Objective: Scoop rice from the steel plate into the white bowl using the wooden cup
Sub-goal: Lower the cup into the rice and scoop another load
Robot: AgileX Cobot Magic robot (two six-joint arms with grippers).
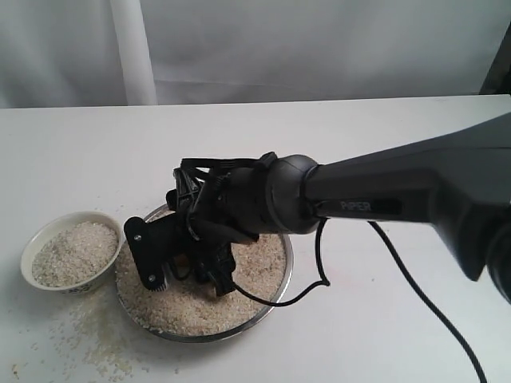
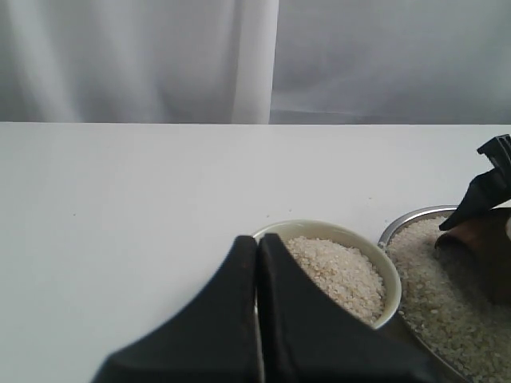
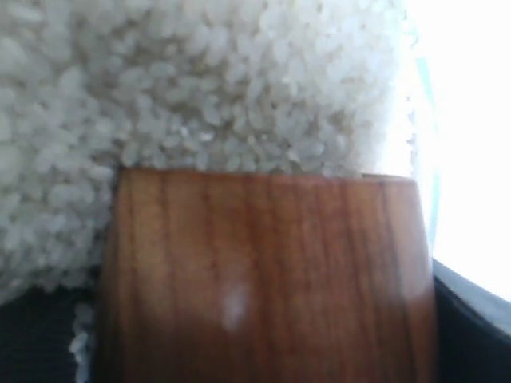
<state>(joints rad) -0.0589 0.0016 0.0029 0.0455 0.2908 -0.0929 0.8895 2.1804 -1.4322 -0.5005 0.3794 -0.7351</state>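
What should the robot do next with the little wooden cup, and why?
Probably tilt the wooden cup upward and lift it out. The right gripper holds it low in the steel plate, with its front end pushed against the rice. The white bowl stands right beside the plate.

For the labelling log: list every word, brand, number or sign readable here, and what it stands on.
"PIPER" - on the right arm.
Dark marks low on the bowl - too small to read.
Nothing else legible in any view.
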